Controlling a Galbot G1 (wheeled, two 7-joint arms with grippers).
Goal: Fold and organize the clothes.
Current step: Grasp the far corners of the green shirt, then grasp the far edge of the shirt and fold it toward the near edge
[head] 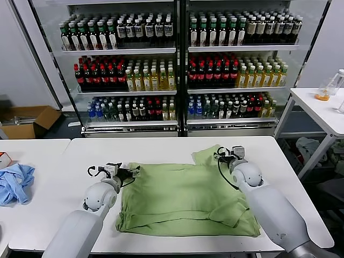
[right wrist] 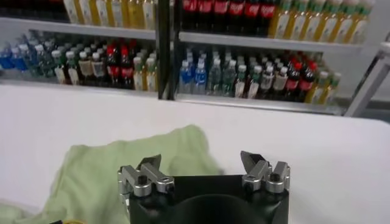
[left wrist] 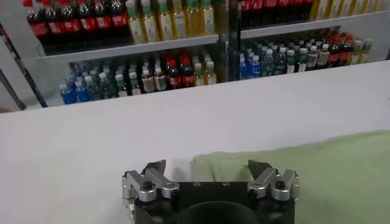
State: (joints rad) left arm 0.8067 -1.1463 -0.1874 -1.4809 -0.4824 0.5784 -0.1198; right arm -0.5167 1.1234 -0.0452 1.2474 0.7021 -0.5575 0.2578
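The light green shirt [head: 183, 199] lies flat on the white table [head: 107, 153], its lower part folded up, with one sleeve sticking out at the far right corner. My left gripper [head: 134, 172] is open and empty at the shirt's far left corner; in the left wrist view [left wrist: 207, 165] the cloth's edge [left wrist: 329, 170] lies between and beyond the jaws. My right gripper [head: 223, 153] is open and empty at the far right sleeve; in the right wrist view [right wrist: 201, 159] the sleeve [right wrist: 103, 164] lies under and beyond one jaw.
A light blue cloth [head: 15, 183] lies on the neighbouring table at the left. A glass-door cooler full of bottles [head: 177, 64] stands behind. Another white table [head: 322, 107] is at the right, and a cardboard box [head: 29, 121] is on the floor at the far left.
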